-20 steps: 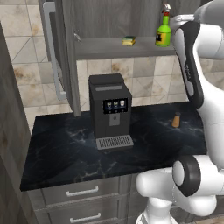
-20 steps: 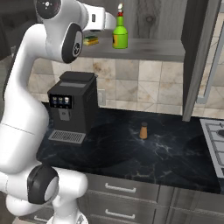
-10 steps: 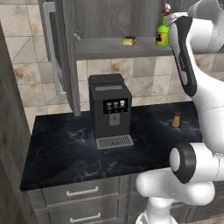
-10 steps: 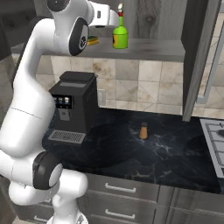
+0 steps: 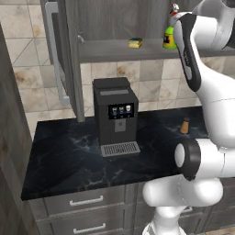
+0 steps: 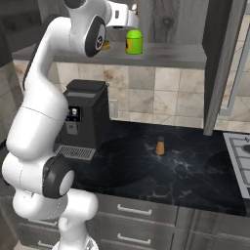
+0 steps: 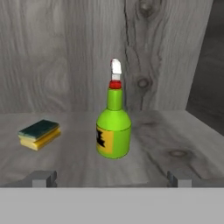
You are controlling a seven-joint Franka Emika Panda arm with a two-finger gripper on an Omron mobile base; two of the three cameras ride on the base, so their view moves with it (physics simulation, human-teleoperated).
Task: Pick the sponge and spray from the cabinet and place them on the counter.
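While both the spray [image 7: 113, 130] and the sponge [image 7: 39, 134] stand on the floor of the cabinet [image 7: 175, 65], nothing has reached the counter [image 5: 82, 160], so the whole task is left to do. Seen from the hand, the sponge lies well left of the spray. Raised to cabinet height, the gripper [image 7: 111, 177] faces the spray squarely, jaws spread wide and holding nothing.

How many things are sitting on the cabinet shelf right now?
2. The spray stands upright near the middle of the shelf in the hand view, and the sponge lies flat to its left, apart from it. Shelf parts outside these views could hold more.
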